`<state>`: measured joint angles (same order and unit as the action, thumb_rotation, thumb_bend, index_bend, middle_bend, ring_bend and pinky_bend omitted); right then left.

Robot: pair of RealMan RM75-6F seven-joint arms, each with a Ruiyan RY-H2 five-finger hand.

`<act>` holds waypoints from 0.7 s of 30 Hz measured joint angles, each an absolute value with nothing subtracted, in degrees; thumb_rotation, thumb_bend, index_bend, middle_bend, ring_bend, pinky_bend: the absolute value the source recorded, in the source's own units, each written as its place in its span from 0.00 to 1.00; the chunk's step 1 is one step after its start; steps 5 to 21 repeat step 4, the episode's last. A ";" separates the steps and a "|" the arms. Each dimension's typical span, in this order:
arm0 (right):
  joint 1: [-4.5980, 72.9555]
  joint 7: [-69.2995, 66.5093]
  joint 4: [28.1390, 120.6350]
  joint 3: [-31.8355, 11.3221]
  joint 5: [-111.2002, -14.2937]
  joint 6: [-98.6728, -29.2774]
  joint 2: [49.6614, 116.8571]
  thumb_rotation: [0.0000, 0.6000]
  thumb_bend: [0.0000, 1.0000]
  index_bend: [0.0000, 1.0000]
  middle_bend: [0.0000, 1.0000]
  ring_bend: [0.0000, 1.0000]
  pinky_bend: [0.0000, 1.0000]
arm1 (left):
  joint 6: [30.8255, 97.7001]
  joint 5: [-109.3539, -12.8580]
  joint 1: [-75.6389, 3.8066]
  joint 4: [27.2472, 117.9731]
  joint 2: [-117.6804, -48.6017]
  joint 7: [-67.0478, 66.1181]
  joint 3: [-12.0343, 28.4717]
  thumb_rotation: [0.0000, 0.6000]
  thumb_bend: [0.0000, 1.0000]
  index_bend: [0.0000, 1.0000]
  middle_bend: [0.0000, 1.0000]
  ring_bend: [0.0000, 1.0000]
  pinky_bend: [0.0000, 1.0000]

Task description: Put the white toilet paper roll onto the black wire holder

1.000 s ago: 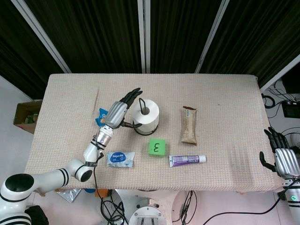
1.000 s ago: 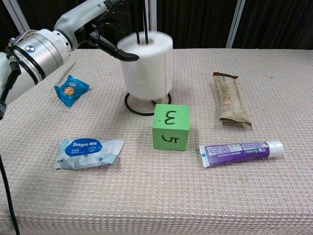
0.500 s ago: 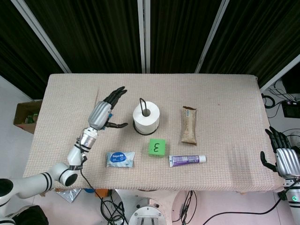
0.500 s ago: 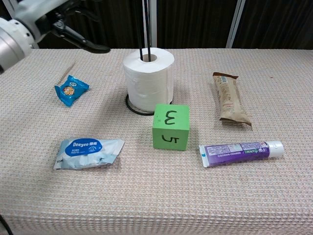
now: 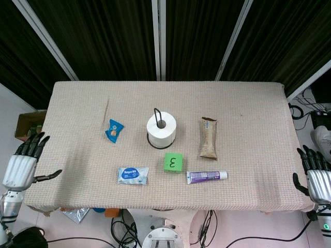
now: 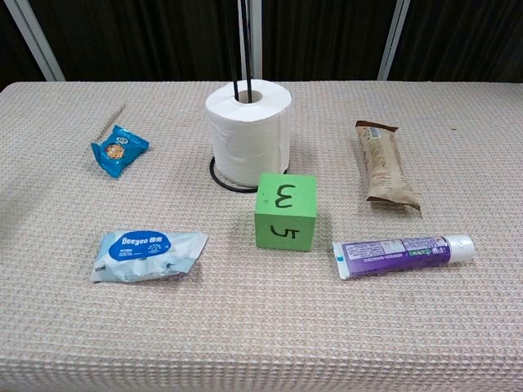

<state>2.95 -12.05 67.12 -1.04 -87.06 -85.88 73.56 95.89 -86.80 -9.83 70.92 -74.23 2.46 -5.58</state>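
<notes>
The white toilet paper roll (image 5: 162, 128) (image 6: 248, 135) stands upright on the black wire holder (image 5: 156, 112) (image 6: 239, 49), whose post runs up through the roll's core and whose base ring (image 6: 222, 180) shows around the bottom. My left hand (image 5: 21, 163) hangs off the table's left edge, fingers spread, holding nothing. My right hand (image 5: 316, 178) is off the right edge, fingers apart and empty. Neither hand appears in the chest view.
A green cube (image 5: 172, 162) (image 6: 285, 211) sits just in front of the roll. A blue snack packet (image 5: 113, 129) (image 6: 119, 149) and a wipes pack (image 5: 133, 175) (image 6: 148, 253) lie to the left; a brown bar (image 5: 209, 137) (image 6: 386, 162) and purple tube (image 5: 207, 176) (image 6: 402, 254) to the right.
My left hand let go of the roll, which dropped fully down the holder's post, and the arm drew back off the table's left edge. The right hand barely moved.
</notes>
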 measured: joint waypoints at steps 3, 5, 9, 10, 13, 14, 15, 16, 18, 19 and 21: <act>2.22 -7.56 70.28 -0.98 -86.34 -85.97 72.75 1.00 0.42 0.00 0.00 0.00 0.00 | 98.50 -87.52 -6.15 66.01 -74.84 3.70 -6.92 0.24 0.06 0.09 0.07 0.06 0.24; 2.05 -6.22 71.42 -0.91 -86.23 -85.93 72.41 1.00 0.42 0.00 0.00 0.00 0.00 | 98.92 -87.84 -5.24 64.61 -75.05 4.75 -7.16 0.20 0.06 0.09 0.07 0.06 0.24; 2.05 -6.22 71.42 -0.91 -86.23 -85.93 72.41 1.00 0.42 0.00 0.00 0.00 0.00 | 98.92 -87.84 -5.24 64.61 -75.05 4.75 -7.16 0.20 0.06 0.09 0.07 0.06 0.24; 2.05 -6.22 71.42 -0.91 -86.23 -85.93 72.41 1.00 0.42 0.00 0.00 0.00 0.00 | 98.92 -87.84 -5.24 64.61 -75.05 4.75 -7.16 0.20 0.06 0.09 0.07 0.06 0.24; 2.05 -6.22 71.42 -0.91 -86.23 -85.93 72.41 1.00 0.42 0.00 0.00 0.00 0.00 | 98.92 -87.84 -5.24 64.61 -75.05 4.75 -7.16 0.20 0.06 0.09 0.07 0.06 0.24; 2.05 -6.22 71.42 -0.91 -86.23 -85.93 72.41 1.00 0.42 0.00 0.00 0.00 0.00 | 98.92 -87.84 -5.24 64.61 -75.05 4.75 -7.16 0.20 0.06 0.09 0.07 0.06 0.24; 2.05 -6.22 71.42 -0.91 -86.23 -85.93 72.41 1.00 0.42 0.00 0.00 0.00 0.00 | 98.92 -87.84 -5.24 64.61 -75.05 4.75 -7.16 0.20 0.06 0.09 0.07 0.06 0.24; 2.05 -6.22 71.42 -0.91 -86.23 -85.93 72.41 1.00 0.42 0.00 0.00 0.00 0.00 | 98.92 -87.84 -5.24 64.61 -75.05 4.75 -7.16 0.20 0.06 0.09 0.07 0.06 0.24; 2.05 -6.22 71.42 -0.91 -86.23 -85.93 72.41 1.00 0.42 0.00 0.00 0.00 0.00 | 98.92 -87.84 -5.24 64.61 -75.05 4.75 -7.16 0.20 0.06 0.09 0.07 0.06 0.24; 2.05 -6.22 71.42 -0.91 -86.23 -85.93 72.41 1.00 0.42 0.00 0.00 0.00 0.00 | 98.92 -87.84 -5.24 64.61 -75.05 4.75 -7.16 0.20 0.06 0.09 0.07 0.06 0.24; 2.05 -6.22 71.42 -0.91 -86.23 -85.93 72.41 1.00 0.42 0.00 0.00 0.00 0.00 | 98.92 -87.84 -5.24 64.61 -75.05 4.75 -7.16 0.20 0.06 0.09 0.07 0.06 0.24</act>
